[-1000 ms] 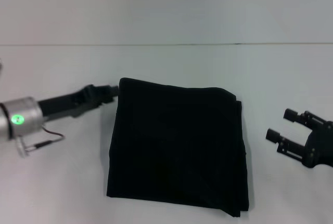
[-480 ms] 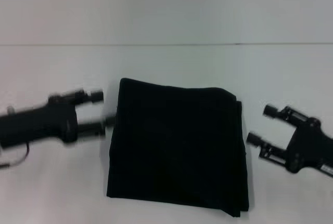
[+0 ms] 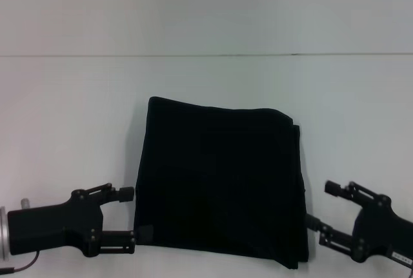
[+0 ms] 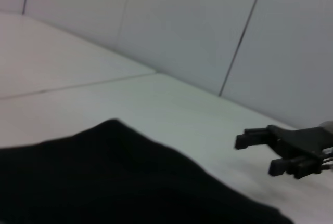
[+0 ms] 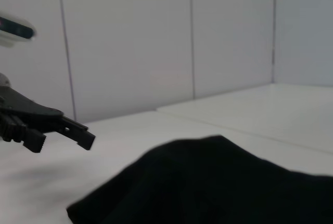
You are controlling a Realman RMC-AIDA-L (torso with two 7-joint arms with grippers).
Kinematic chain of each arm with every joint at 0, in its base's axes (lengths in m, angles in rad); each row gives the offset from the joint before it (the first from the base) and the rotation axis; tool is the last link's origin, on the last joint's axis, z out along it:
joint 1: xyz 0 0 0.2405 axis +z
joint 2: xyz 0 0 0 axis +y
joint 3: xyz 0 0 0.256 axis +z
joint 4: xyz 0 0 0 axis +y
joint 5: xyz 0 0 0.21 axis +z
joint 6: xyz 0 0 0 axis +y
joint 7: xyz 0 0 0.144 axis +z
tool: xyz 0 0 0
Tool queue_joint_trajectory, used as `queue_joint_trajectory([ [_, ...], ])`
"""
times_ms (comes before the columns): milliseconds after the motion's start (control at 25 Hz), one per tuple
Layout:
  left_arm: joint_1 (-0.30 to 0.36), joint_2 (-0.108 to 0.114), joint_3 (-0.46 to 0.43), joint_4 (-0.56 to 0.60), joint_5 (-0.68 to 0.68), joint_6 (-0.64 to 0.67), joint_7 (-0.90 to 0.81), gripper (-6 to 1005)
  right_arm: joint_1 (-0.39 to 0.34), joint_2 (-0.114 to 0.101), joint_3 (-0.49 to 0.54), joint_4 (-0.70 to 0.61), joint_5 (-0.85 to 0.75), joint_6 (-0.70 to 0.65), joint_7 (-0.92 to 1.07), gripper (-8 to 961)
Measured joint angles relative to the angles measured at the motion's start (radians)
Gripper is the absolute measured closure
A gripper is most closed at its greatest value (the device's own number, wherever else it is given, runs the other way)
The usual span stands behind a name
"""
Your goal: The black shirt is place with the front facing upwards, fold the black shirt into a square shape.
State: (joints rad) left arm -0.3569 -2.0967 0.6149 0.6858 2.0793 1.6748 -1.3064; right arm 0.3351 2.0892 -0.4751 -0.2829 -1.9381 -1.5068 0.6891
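The black shirt (image 3: 219, 184) lies flat in the middle of the white table, folded into a roughly square stack with no lettering showing. My left gripper (image 3: 129, 218) is open just off the shirt's near left corner, fingers pointing at its edge. At the near right corner my right gripper (image 3: 321, 206) is also open, close beside the cloth. Neither holds anything. The left wrist view looks across the shirt (image 4: 104, 182) to the right gripper (image 4: 263, 151) beyond it. In the right wrist view the shirt (image 5: 218, 182) fills the foreground with the left gripper (image 5: 60, 130) beyond it.
The white table (image 3: 206, 78) runs back past a seam to the pale panelled wall (image 3: 206, 7). Nothing else stands on it.
My left gripper has left the shirt's far left corner and come down to its near left corner. The right gripper has moved nearer to me too. The shirt has not moved.
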Motion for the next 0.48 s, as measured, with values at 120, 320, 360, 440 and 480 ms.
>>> queue_joint_trajectory([
  [120,-0.002,0.005,0.000,-0.024,0.003,-0.030,0.019,47,-0.007,-0.001,-0.001,0.000,-0.008,0.017,-0.002,163],
  [320,-0.010,0.006,-0.002,-0.028,0.003,-0.035,0.023,47,-0.007,-0.002,-0.002,-0.003,-0.011,0.019,-0.002,163],
  [360,-0.011,0.006,-0.002,-0.028,0.002,-0.035,0.023,47,-0.006,-0.002,-0.002,-0.003,-0.011,0.020,-0.002,163],
  [440,-0.013,0.006,-0.003,-0.028,0.002,-0.035,0.024,47,-0.005,-0.002,-0.003,-0.004,-0.011,0.020,-0.003,164],
  [480,-0.013,0.005,-0.003,-0.028,0.002,-0.035,0.024,47,-0.005,-0.002,-0.003,-0.005,-0.011,0.019,-0.003,164],
])
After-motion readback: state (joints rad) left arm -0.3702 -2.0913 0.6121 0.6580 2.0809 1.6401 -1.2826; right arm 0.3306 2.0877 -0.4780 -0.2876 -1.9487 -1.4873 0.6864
